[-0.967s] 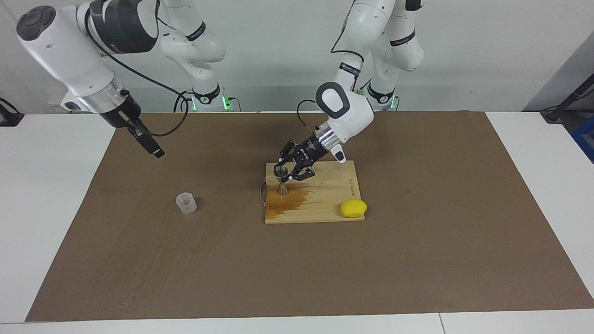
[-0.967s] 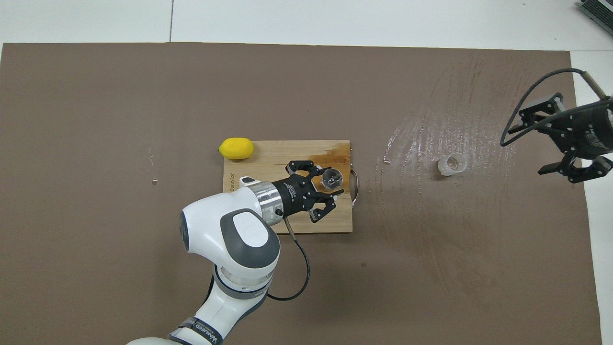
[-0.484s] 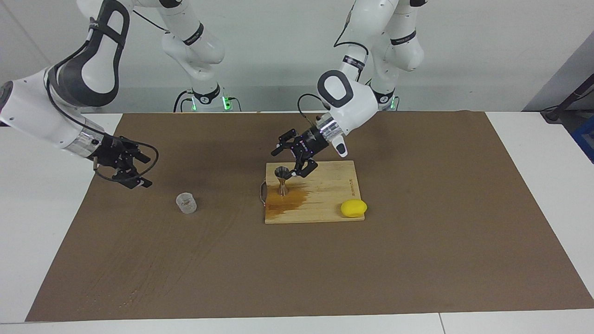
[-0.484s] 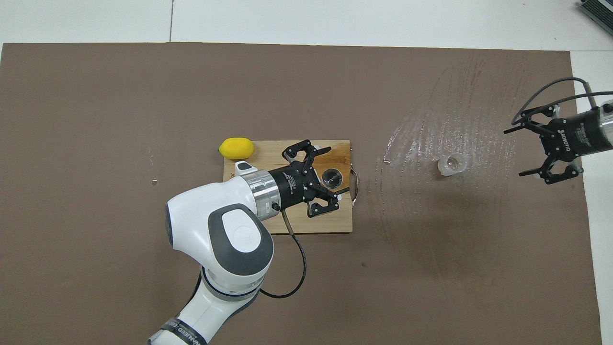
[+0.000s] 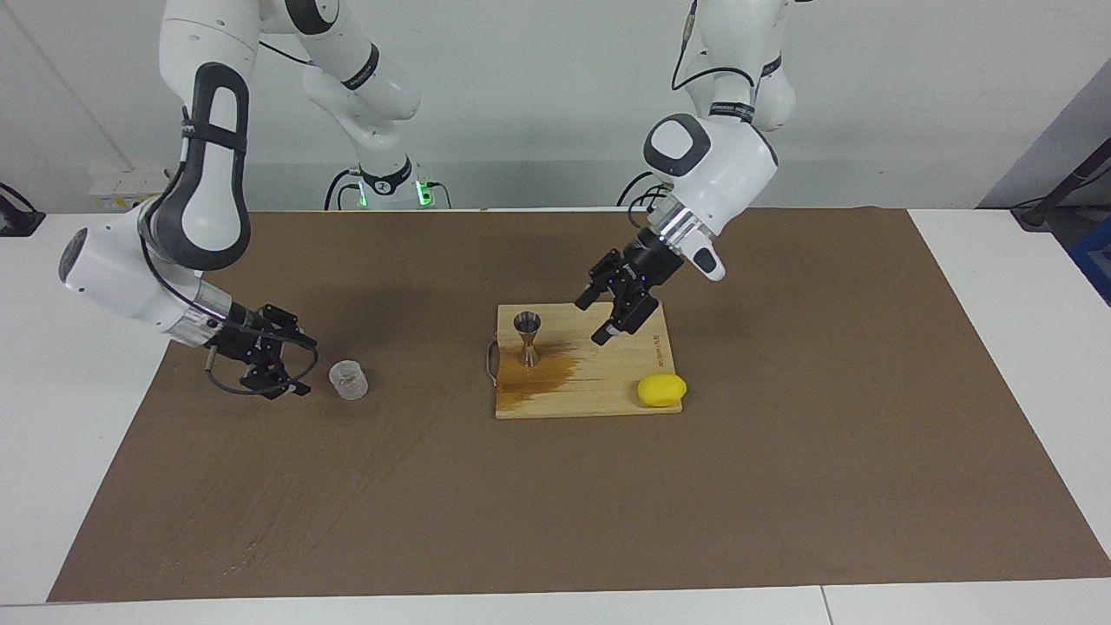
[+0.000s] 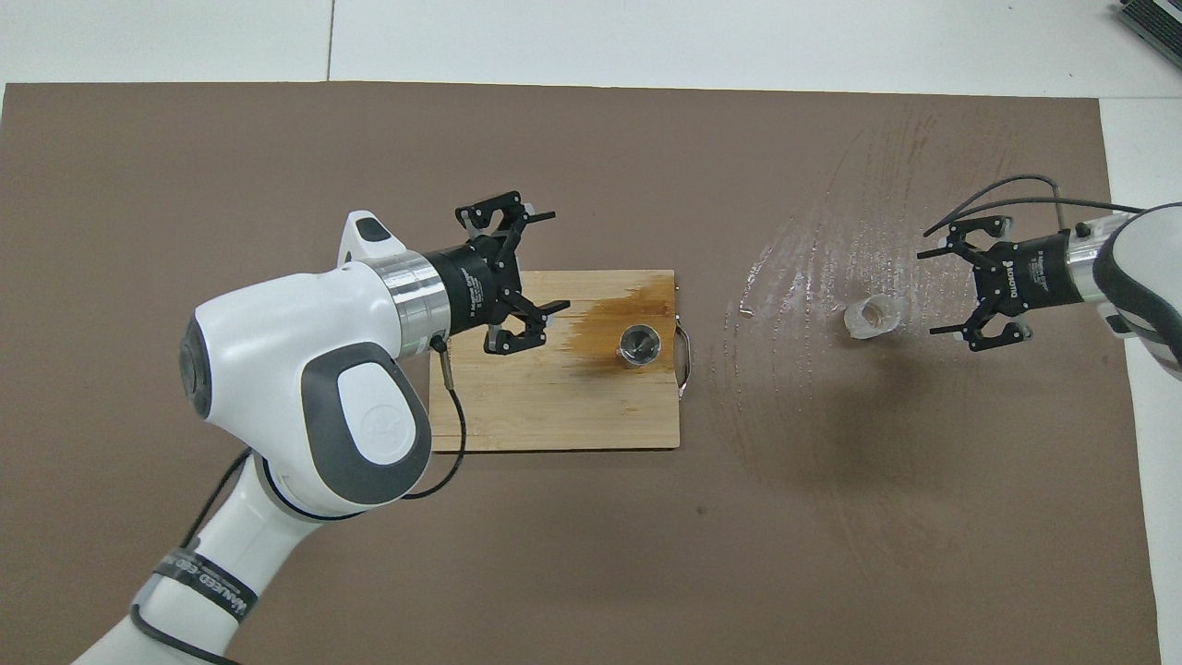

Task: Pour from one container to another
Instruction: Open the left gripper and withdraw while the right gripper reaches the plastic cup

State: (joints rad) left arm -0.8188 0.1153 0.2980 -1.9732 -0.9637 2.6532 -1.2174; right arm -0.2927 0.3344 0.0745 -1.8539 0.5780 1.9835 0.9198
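We take the wooden cutting board as our landmark. The steel jigger stands upright on it, at the wet, stained end toward the right arm. A second ago the left tool was closing around the jigger; now it has let go and lifted, jaws spread wide and empty, over the board's edge farthest from the robots. Meanwhile the right tool has swung down from high over the counter to just beside the clear plastic cup, well off the board toward the right arm's end. It too is spread wide and holds nothing. We judge a grasp of the cup comes next.

The overhead view shows the cup lined up with the gap between the right tool's fingers; the facing view shows its height and the lemon, which the left arm hides from above.
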